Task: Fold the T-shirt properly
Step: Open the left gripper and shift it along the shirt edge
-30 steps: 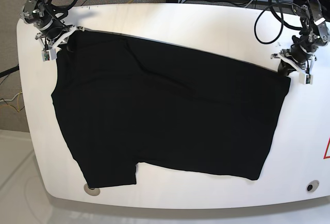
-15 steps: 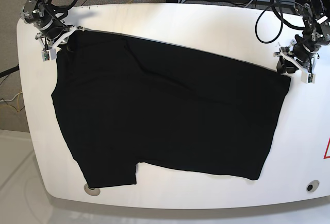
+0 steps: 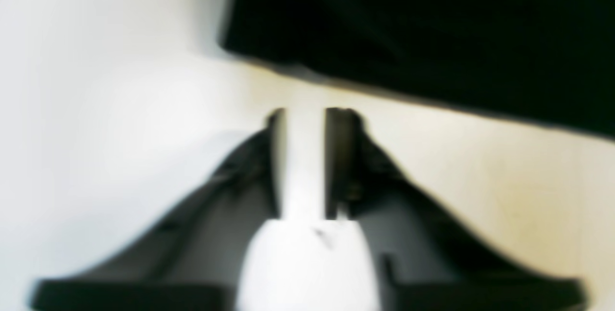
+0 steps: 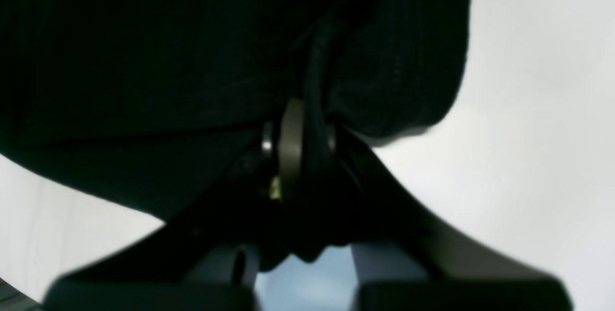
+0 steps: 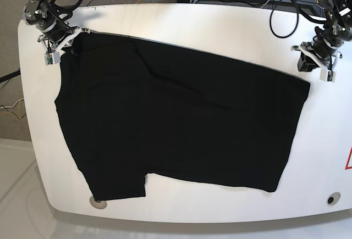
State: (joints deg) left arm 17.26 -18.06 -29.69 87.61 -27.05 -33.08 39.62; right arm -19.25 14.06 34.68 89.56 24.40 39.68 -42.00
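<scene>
Fingers of the left arm, narrow and empty, have lifted off the T-shirt; right fingers still pinch it.

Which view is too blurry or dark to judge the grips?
Left wrist view: soft focus, yet the fingers show nearly together, empty, short of the T-shirt edge. Right wrist view: very dark, cloth bunched between the fingers, detail lost. Base view: sharp, evenly lit, mild glare on the table.
</scene>
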